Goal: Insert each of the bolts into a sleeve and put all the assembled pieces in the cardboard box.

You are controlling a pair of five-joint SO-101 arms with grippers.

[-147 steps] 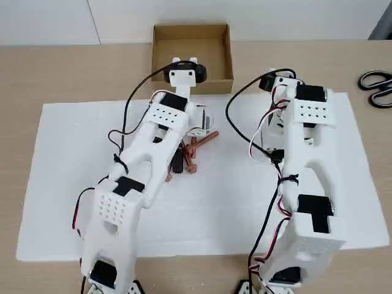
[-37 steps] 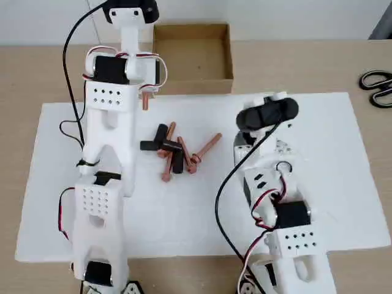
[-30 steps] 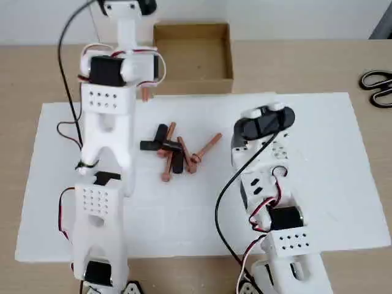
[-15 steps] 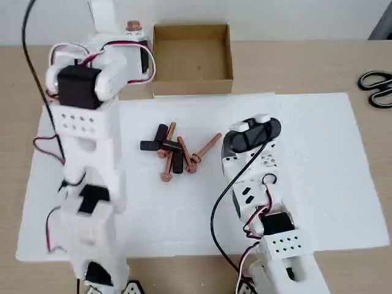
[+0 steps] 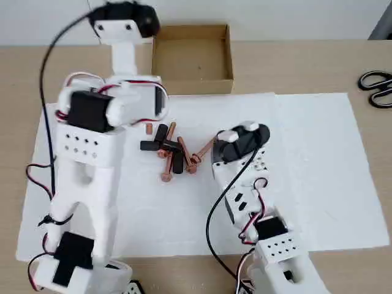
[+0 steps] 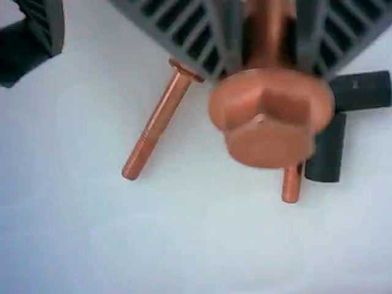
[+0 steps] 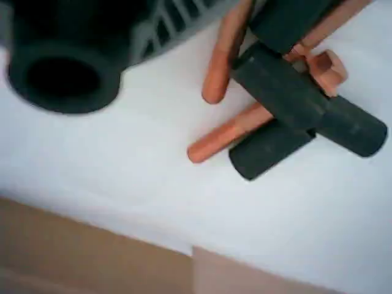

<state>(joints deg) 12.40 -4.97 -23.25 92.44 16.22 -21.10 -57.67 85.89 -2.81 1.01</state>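
Note:
My left gripper point(image 6: 266, 43) is shut on a copper bolt point(image 6: 269, 116), head toward the camera. In the high view that bolt point(image 5: 149, 128) hangs just left of the pile point(image 5: 174, 151) of copper bolts and black sleeves on the white sheet. My right gripper point(image 5: 215, 158) sits right of the pile, shut on a black sleeve point(image 7: 61, 75) whose open end faces the camera. Loose sleeves point(image 7: 294, 104) and bolts point(image 7: 229, 131) lie crossed beyond it. The cardboard box point(image 5: 192, 58) stands at the back of the table, with nothing visible inside.
A white sheet point(image 5: 318, 159) covers the middle of the wooden table. Scissors point(image 5: 375, 87) lie at the far right edge. The left arm stands tall over the sheet's left part, its black cable looping up. Bare sheet stretches right of the right arm.
The left arm swung from beside the box's left wall back toward the pile, carrying the bolt. The right arm slid left, closer to the pile.

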